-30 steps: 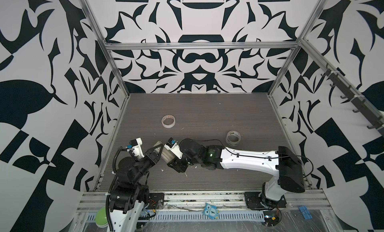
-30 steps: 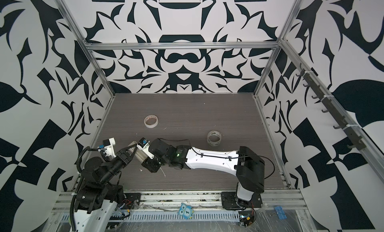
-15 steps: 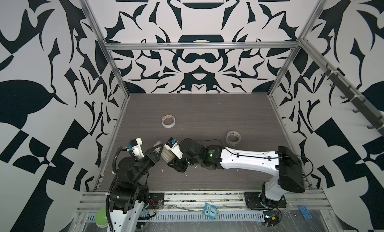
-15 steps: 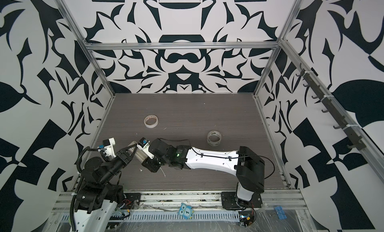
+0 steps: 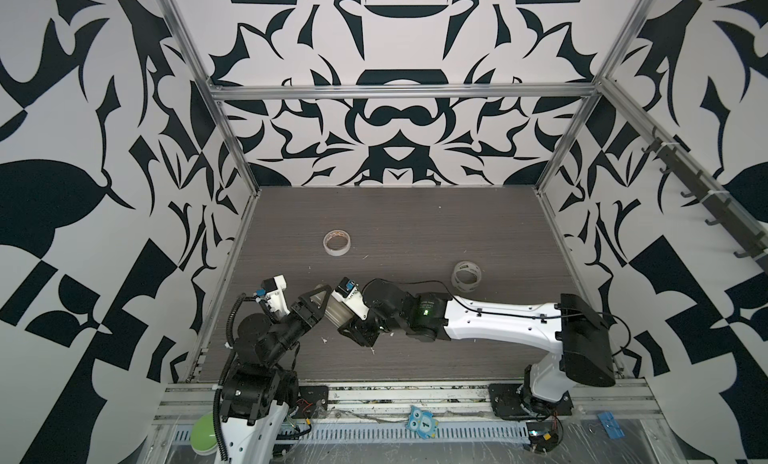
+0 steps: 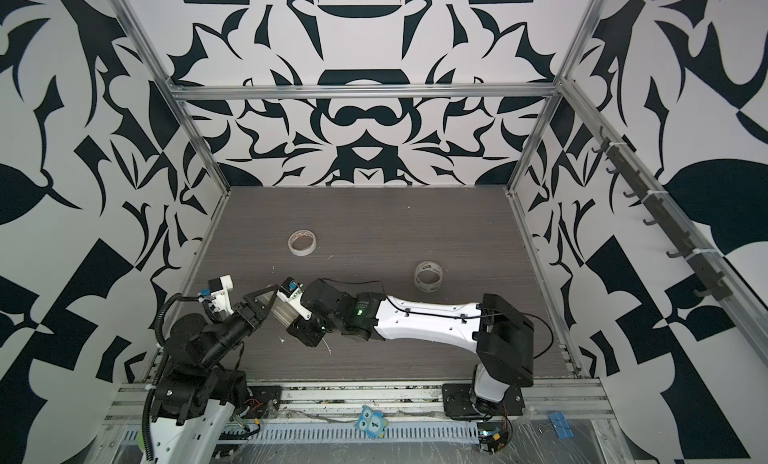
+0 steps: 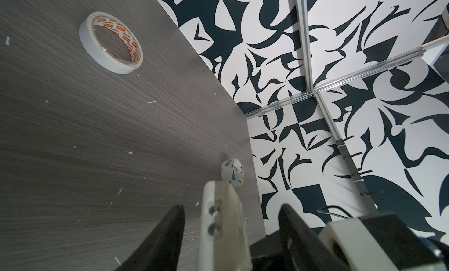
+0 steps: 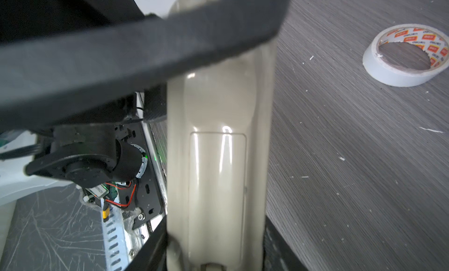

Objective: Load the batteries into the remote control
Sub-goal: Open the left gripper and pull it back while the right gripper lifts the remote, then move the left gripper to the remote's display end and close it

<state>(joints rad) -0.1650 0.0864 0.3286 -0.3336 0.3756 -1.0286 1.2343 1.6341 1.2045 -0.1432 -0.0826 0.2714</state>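
In both top views the right pincer (image 5: 344,321) (image 6: 297,322) pinches the remote control (image 5: 334,312) (image 6: 284,310) by one end and holds it clear of the worktop (image 5: 415,233). The remote's free end reaches between the fingers of the left pincer (image 5: 316,301) (image 6: 259,301). No batteries show near either pincer.

In the left wrist view the left pincer (image 7: 230,209) stands spread. The remote's rounded end (image 7: 223,223) sits between its fingers with a gap on each side, so it grips nothing. It seems placed to steady that end. Two tape rolls (image 7: 110,42) (image 7: 232,172) lie well beyond its tips.

In the right wrist view the remote's beige back (image 8: 218,160) faces the camera, clamped between the right pincer's fingers (image 8: 216,252). The battery cover (image 8: 217,197), just ahead of the grip, is shut. The back is probably kept upward so the cover can be reached and opened first.
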